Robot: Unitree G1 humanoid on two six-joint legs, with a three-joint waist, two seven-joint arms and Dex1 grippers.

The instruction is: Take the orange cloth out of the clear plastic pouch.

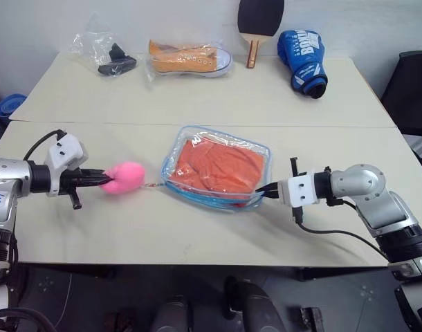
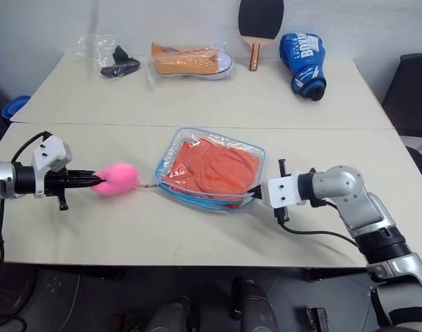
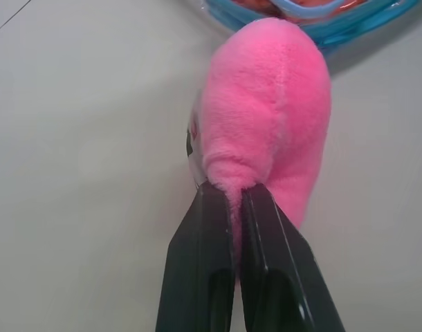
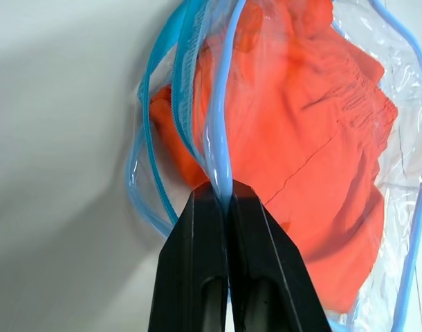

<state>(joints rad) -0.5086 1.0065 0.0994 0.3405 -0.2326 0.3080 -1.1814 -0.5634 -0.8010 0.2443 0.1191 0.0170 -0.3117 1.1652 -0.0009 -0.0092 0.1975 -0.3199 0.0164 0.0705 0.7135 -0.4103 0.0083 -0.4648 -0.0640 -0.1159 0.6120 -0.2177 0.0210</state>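
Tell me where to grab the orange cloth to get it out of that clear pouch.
Probably the cloth's bunched edge nearest the opened zipper side, coming in from the front. The orange cloth lies flat inside the clear plastic pouch, while the right gripper pinches its blue trim and the left gripper holds the pink plush charm.

Left gripper [image 3: 237, 197] clamped on pink plush charm [image 3: 266, 117]

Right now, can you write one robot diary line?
left gripper: shut on pink charm | right gripper: shut on pouch trim | orange cloth: inside
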